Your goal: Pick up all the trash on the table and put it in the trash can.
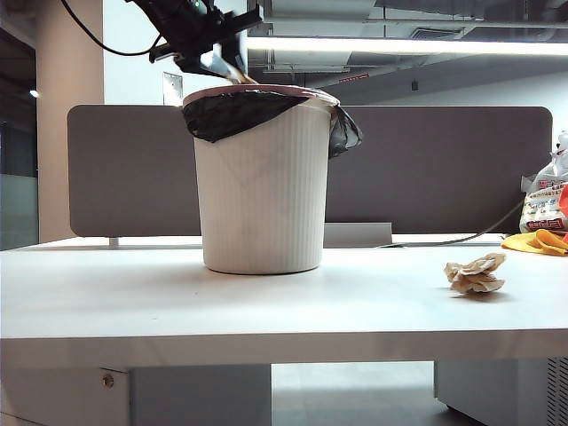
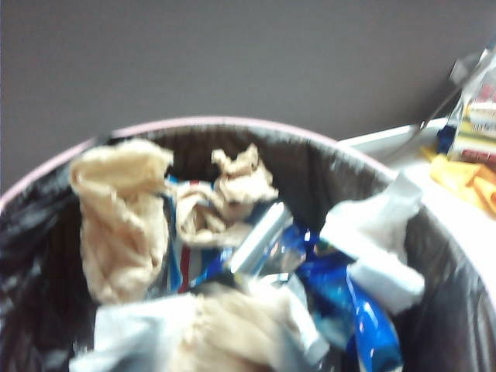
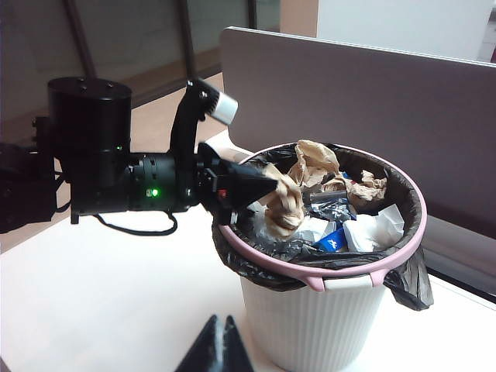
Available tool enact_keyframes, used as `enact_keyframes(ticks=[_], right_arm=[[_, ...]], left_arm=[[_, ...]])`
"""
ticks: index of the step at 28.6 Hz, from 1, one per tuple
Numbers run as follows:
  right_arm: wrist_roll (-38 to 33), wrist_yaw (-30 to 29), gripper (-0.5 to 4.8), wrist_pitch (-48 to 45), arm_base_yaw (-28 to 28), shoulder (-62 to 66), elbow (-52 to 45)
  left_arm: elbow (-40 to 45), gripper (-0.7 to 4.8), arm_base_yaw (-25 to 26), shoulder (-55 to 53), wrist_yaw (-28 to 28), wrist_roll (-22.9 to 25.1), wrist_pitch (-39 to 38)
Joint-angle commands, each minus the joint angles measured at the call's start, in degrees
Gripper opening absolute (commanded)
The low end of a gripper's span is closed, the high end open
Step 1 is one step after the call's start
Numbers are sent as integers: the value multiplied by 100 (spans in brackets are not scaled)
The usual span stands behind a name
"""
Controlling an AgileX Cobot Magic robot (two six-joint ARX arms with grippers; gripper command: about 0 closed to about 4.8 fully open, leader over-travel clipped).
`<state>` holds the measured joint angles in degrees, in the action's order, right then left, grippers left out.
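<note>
Right wrist view catches the left gripper (image 3: 267, 186) side-on: its black fingers (image 3: 236, 182) end just over the near rim of the trash can (image 3: 310, 325), and a brown paper wad (image 3: 283, 203) sits right at their tips. I cannot tell whether the fingers are clamped on it or have let it go. Behind them the left arm runs out level, its wrist body to the side of the can and above the table (image 3: 101, 294). The right gripper (image 3: 219, 325) shows only as two dark tips pressed together with nothing between them, low in front of the can and apart from it. The exterior view puts the left gripper (image 1: 222, 64) high, above the left part of the can's pinkish rim. The trash can (image 1: 262, 186) stands upright on the table (image 1: 177, 302), a black liner (image 1: 231, 115) folded over its rim. It is nearly full: other wads (image 3: 318, 163) of brown paper lie with blue wrappers (image 3: 333, 242) and white paper (image 3: 376, 229). One loose wad (image 1: 477, 273) lies on the table, well to the right of the can. Farther right are a printed bag (image 1: 543, 204) and a yellow item (image 1: 537, 241), with a grey divider (image 1: 444, 169) behind.
</note>
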<state>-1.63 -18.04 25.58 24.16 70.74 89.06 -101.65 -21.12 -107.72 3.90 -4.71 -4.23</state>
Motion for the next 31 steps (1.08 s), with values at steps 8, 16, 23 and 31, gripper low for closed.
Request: enact_keyframes(ticks=[8,16,23,31], right_arm=[[63,-9,-5,37,0,-13,37],[348,542,-5,975,0,-514,37],[289,887,-5,1639,0,-1344,33],[160,1574,-5,2505,-2,-2146,-448]], left_arm=[[-46,479,-2,92,210,11,365],[-44,479,-361,678,1593,-474,122],[-33,479,-1268,868,1838,-409,-525],[-24,479,-2166,313,1060,-203,-1185]])
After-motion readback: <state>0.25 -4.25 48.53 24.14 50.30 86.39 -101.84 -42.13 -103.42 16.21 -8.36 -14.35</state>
